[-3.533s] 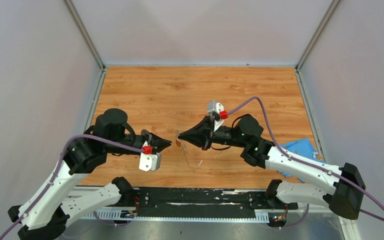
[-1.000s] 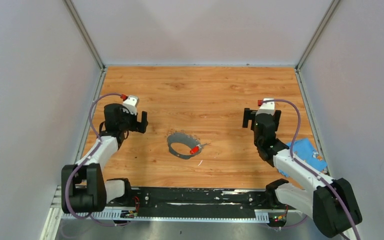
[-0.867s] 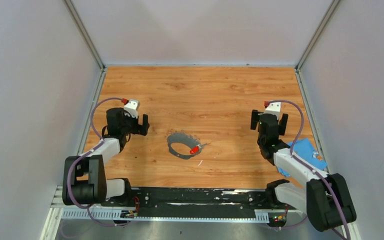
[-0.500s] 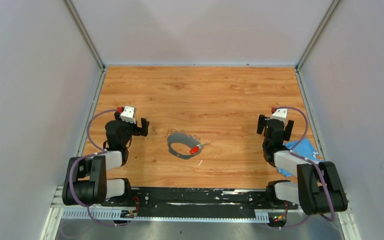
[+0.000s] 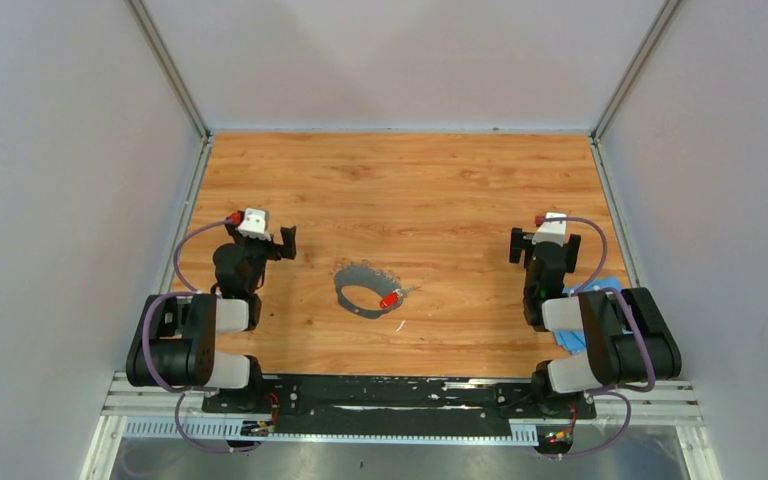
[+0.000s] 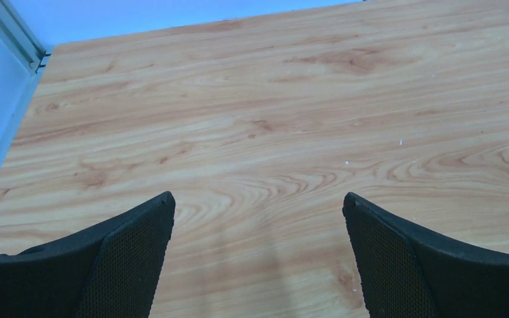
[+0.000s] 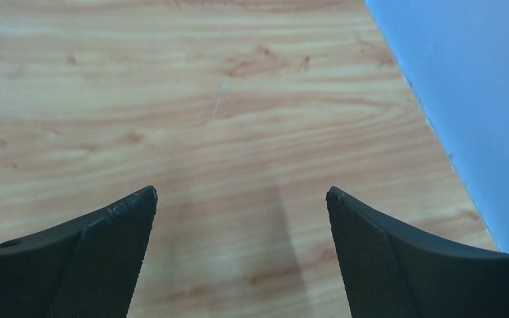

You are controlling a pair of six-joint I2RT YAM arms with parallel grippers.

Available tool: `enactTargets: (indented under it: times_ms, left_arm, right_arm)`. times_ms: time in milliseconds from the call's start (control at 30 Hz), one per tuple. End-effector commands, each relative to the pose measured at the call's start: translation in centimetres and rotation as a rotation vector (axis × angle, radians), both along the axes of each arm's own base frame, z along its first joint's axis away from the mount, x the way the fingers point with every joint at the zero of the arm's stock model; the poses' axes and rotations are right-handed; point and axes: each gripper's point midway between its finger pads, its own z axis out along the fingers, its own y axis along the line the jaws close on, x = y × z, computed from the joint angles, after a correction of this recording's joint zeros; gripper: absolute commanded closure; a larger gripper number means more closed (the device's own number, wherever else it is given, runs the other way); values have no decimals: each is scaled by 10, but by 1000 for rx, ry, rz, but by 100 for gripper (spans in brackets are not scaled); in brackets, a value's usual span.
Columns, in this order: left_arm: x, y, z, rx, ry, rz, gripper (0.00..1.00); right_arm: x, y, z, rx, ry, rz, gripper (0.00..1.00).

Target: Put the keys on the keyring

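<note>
The keyring point(image 5: 361, 290), a thin grey ring with a jagged edge, lies flat in the middle of the wooden table. A key with a red head point(image 5: 389, 298) rests at the ring's right side, touching it. My left gripper point(image 5: 260, 242) is drawn back at the left, well away from the ring, open and empty. My right gripper point(image 5: 545, 247) is drawn back at the right, also open and empty. In the left wrist view the left gripper point(image 6: 258, 199) shows only bare wood between its fingers. The right gripper point(image 7: 240, 192) shows the same in the right wrist view.
A blue cloth point(image 5: 607, 287) lies at the right edge, partly behind the right arm. A thin white sliver point(image 5: 398, 325) lies just in front of the ring. Grey walls enclose the table point(image 5: 410, 180) on three sides, and the arm bases sit along the near edge.
Both arms have left the middle and folded back toward their bases. Both grippers have opened. Over the last second the ring and the red key have not moved.
</note>
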Motion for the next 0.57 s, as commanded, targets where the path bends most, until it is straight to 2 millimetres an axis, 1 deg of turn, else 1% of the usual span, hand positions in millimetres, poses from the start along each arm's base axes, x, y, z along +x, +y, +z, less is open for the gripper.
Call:
enactTargets:
  times_ms: [0, 533]
  left_arm:
    - [0, 5, -10, 24, 48, 42, 0]
    - [0, 5, -10, 27, 48, 45, 0]
  right_arm:
    - [6, -4, 9, 35, -22, -11, 0]
    - [6, -4, 10, 35, -23, -12, 0]
